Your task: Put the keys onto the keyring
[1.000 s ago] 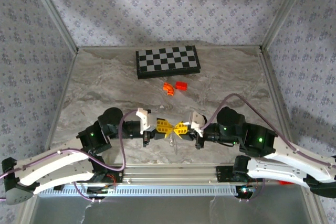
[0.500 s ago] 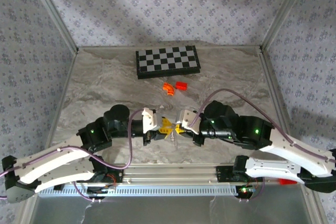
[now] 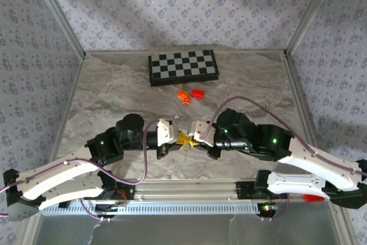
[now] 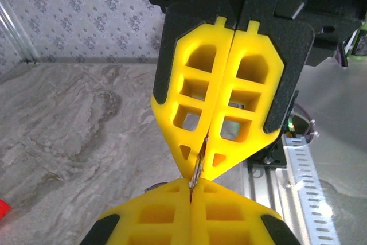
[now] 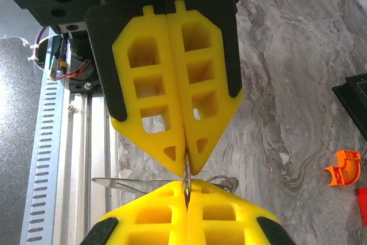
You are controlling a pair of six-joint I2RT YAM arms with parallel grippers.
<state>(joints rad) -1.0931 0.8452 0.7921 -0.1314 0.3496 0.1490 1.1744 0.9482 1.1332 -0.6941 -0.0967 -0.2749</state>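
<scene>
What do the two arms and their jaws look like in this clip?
Both the left arm and right arm have white lower links and black joint housings, each with a small green light. A purple cable loops along each arm. The jaws are yellow plastic with lattice cut-outs, tapering to a point, on black carriers.

No text, label, brand, number or sign can be read on anything here; the checkerboard carries only plain black and white squares.
</scene>
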